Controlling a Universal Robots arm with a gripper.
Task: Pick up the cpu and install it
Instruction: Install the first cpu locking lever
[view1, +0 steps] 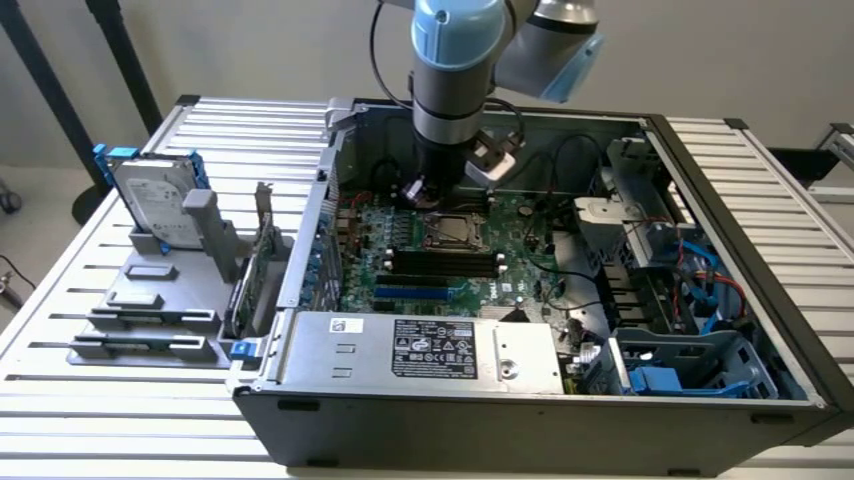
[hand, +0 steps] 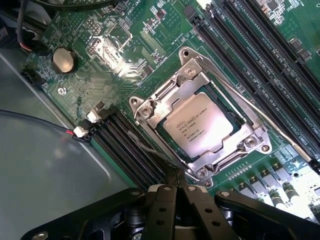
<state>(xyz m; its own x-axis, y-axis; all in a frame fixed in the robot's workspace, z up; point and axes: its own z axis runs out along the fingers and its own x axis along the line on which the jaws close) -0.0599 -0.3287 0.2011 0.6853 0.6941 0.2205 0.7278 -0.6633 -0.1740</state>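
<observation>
Slatted white surface (view1: 80, 300) carries the whole setup, plain pale wall behind. Going from the exterior view's left: grey parts holder (view1: 147, 320) with a silver hard drive (view1: 154, 205) in a blue bracket standing upright in it, a few flat grey pieces lying in its slots nearer the camera. Just beside it, an expansion card (view1: 254, 270) standing on edge against the case wall.

Middle: open PC case (view1: 534, 400) lying on its side, power supply (view1: 427, 348) with a white label along the near edge, green motherboard (view1: 454, 255) beyond it. Black RAM slots (view1: 441, 262) sit between the power supply and the socket.

Arm (view1: 454, 70) comes down from the top into the case, end effector (view1: 430, 192) right above the board, just behind the socket area. In the wrist view the end effector (hand: 175, 182) fingers are pinched fully together, holding nothing, tips hovering near the socket's edge next to the memory slots.

cpu (hand: 202, 126) is seated in the socket (hand: 145, 107), silver lid up with print visible, metal retention frame around it. Coin cell battery (hand: 64, 59) sits well apart from the socket on the board.

Exterior view's right: drive cage (view1: 667, 250) with blue cables (view1: 714, 275), and a blue plastic latch (view1: 654, 380) at the near corner.
</observation>
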